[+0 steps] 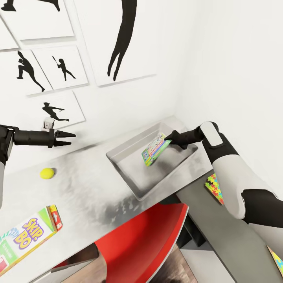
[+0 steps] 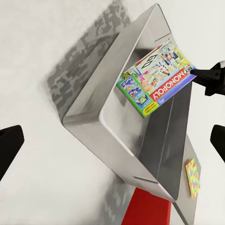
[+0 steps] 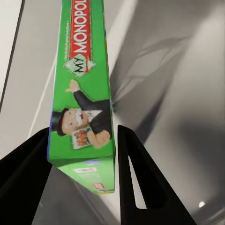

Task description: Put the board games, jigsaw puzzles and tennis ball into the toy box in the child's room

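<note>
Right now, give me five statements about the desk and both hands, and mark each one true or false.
1. The right hand holds the Monopoly box over the toy box. True.
2. The tennis ball lies inside the toy box. False: it sits on the table, apart from the tray.
3. The left hand grips the SKIP-BO box. False: the left hand is open and holds nothing; the SKIP-BO box lies flat on the table near its front edge.
4. A jigsaw puzzle lies on the dark side unit, outside the toy box. True.
5. The Monopoly box lies flat on the tray floor. False: it is tilted, pinched by one edge.
</note>
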Tool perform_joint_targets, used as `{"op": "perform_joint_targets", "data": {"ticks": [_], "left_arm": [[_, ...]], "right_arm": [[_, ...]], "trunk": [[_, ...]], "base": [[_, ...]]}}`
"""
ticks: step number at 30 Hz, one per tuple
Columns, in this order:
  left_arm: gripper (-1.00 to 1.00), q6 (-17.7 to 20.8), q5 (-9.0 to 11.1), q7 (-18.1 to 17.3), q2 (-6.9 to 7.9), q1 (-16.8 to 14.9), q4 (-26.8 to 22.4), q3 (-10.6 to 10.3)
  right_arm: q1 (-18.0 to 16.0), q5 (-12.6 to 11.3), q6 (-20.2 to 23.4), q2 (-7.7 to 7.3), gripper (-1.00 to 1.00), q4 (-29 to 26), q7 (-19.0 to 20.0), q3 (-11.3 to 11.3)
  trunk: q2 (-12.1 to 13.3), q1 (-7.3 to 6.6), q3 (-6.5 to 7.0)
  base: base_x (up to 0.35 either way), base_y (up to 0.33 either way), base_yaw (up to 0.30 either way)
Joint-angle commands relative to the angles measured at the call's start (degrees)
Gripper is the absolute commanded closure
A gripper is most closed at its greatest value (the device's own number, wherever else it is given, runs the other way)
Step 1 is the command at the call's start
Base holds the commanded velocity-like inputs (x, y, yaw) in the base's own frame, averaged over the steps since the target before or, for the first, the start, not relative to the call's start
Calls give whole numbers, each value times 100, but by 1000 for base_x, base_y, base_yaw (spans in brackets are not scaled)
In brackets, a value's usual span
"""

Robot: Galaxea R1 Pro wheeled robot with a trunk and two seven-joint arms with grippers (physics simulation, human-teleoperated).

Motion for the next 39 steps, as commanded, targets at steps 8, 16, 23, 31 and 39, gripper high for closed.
{"op": "perform_joint_targets", "data": {"ticks": [8, 16, 23, 31, 39], "left_arm": [[-100, 60, -63, -49, -3, -5, -2, 19], [-100, 60, -63, -49, -3, -5, -2, 19], [-100, 60, -63, -49, -3, -5, -2, 19], [-100, 60, -63, -49, -3, -5, -2, 19], [-100, 60, -63, -49, -3, -5, -2, 19]], "right_arm": [[-6, -45, 13, -21, 100, -3, -55, 14], [-2, 98, 13, -29, -100, -3, -63, 13], [-5, 93, 13, -55, -100, -3, -64, 13], [-2, 90, 13, -66, -100, -3, -63, 13], [-2, 86, 13, -66, -100, -3, -57, 13]], "trunk": [[-10, 3, -9], [-10, 3, -9], [-10, 3, -9], [-10, 3, -9], [-10, 3, -9]], "base": [[0, 0, 0], [0, 0, 0], [0, 0, 0], [0, 0, 0], [0, 0, 0]]}}
